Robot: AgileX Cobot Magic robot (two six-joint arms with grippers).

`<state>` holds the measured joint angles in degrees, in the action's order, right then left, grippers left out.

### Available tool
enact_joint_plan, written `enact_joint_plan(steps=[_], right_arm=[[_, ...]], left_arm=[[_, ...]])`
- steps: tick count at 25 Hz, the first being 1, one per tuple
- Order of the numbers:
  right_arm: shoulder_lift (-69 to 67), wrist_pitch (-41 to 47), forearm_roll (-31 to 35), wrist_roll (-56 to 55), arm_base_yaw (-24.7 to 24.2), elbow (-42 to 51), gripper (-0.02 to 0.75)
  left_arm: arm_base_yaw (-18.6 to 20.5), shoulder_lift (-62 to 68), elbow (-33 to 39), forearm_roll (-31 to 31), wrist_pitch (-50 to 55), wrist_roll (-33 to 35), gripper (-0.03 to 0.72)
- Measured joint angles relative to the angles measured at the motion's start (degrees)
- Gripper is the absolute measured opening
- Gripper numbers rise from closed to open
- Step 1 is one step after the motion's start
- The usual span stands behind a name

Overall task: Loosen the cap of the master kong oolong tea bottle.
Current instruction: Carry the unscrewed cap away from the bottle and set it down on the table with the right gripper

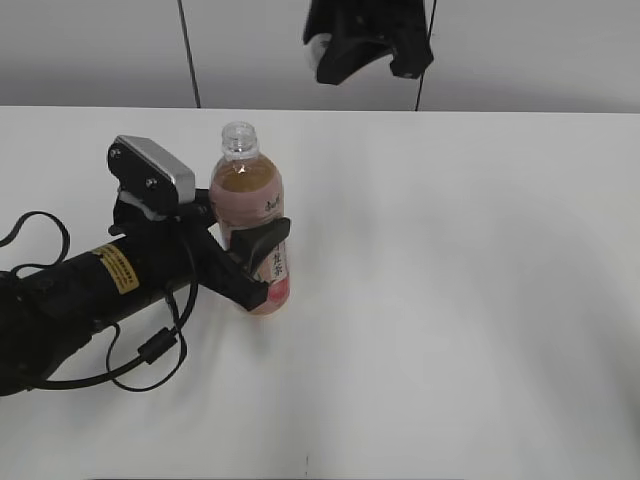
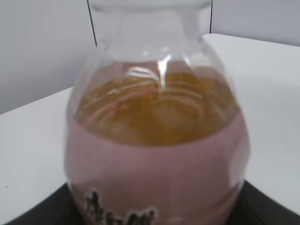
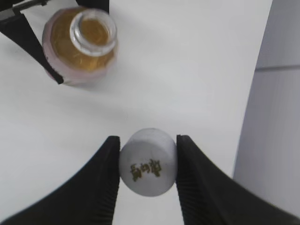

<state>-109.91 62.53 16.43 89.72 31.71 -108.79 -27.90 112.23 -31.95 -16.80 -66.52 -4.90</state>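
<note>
While the left gripper [image 1: 252, 262] is clamping the master kong oolong tea bottle [image 1: 250, 215] around its pink label, the bottle is standing upright on the white table [image 1: 470, 300], left of centre in the exterior view, with its clear threaded neck [image 1: 239, 139] showing open at the top. The black jaws are pressing against both sides of the lower body, and the arm [image 1: 90, 290] is reaching in from the lower left with its wrist camera [image 1: 155, 175] sitting just beside the bottle's shoulder. In the left wrist view the bottle [image 2: 157, 140] is filling nearly the whole picture — amber tea above the pink label, dark characters at the bottom edge.

The right gripper [image 3: 147, 164] is hanging high above the table, at the top of the exterior view, and is pinching the cap [image 3: 148, 161] between its two ribbed fingers [image 3: 105, 180] — the white cap is sitting sideways between them, gold lettering facing the camera. Below it, the right wrist view is looking down into the bottle's open mouth [image 3: 93, 32], well apart from the cap.
</note>
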Motion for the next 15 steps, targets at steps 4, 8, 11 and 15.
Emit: enact_joint_plan(steps=[4,8,11,15], right_arm=[[0.0,5.4,0.0,-18.2,-4.7,0.1,0.279],[-0.2,6.6,0.3,-36.6,-7.8,0.1,0.276],[-0.5,6.8,-3.4,-49.5,-8.2,0.5,0.277],[-0.5,6.8,-8.5,-59.2,-8.4,4.1,0.277]], left_arm=[[0.0,0.0,0.0,0.0,0.0,-2.8,0.403],[0.0,0.0,0.0,0.0,0.0,-4.1,0.403],[0.0,0.0,-0.4,0.0,0.4,-4.5,0.403],[0.0,0.0,-1.2,-0.3,1.4,-4.6,0.403]])
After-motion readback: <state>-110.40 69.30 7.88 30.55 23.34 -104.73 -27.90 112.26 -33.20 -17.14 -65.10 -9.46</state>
